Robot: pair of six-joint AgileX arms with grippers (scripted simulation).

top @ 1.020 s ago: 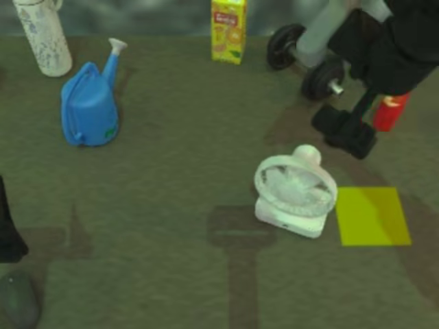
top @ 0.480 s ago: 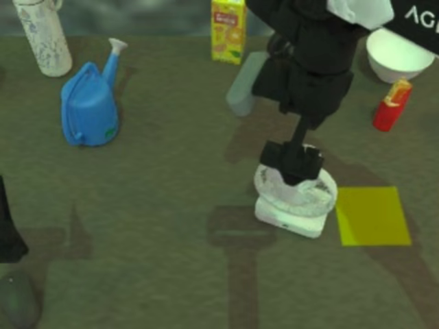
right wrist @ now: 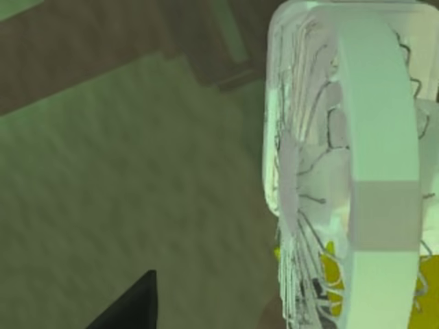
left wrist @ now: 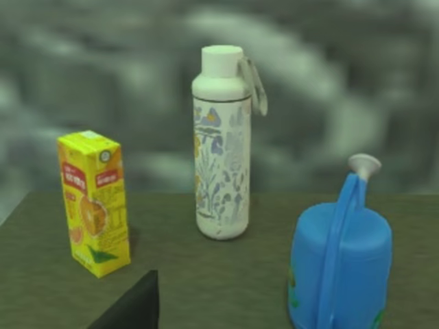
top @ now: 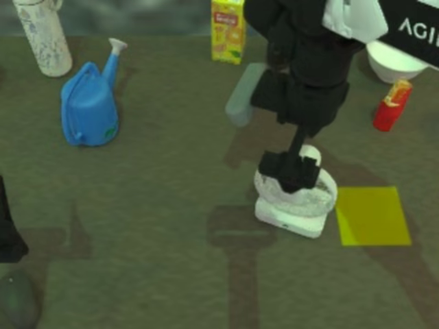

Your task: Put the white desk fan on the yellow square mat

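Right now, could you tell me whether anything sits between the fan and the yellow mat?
Nothing visible does. The fan stands just left of the mat, with only bare table between them. The right hand is directly over the fan.

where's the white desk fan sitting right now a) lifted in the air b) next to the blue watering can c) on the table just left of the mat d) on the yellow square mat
c: in the top view the white desk fan stands on the table beside the left edge of the yellow square mat, not on it, with the right hand down over its cage.
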